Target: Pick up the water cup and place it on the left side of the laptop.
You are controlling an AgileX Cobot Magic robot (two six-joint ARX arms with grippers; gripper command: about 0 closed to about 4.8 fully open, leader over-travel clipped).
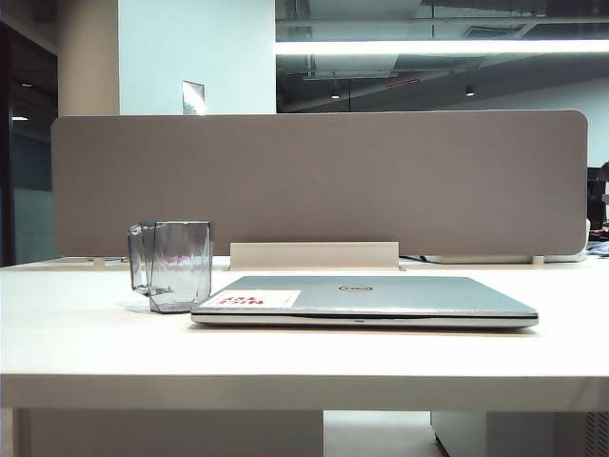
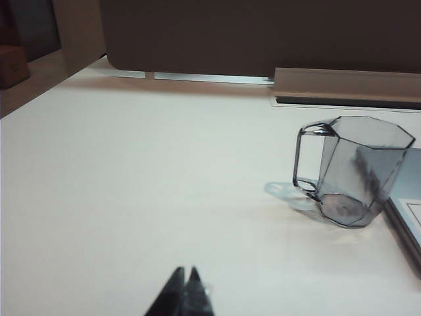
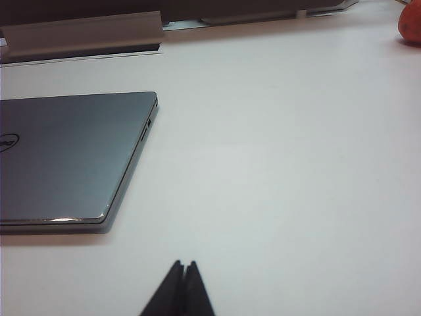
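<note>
On the white table [image 1: 95, 333], just beside the left edge of the closed laptop [image 1: 381, 297], the cup [image 1: 179, 265] is seen standing upright. It is made of clear, grey-tinted material with faceted sides, and its handle is turned away from the laptop. A round logo and a white sticker with red print are borne on the laptop's silver-grey lid.

In the left wrist view the cup [image 2: 352, 171] is placed well ahead of the left gripper [image 2: 185, 275], off to one side, with bare table between them; nothing is touched. The left gripper's two dark fingertips are pressed together and nothing is held.

In the right wrist view the right gripper [image 3: 184, 266] is likewise closed and empty, held low over the table near the laptop's [image 3: 72, 158] right front corner. Neither arm is seen in the exterior view.
</note>
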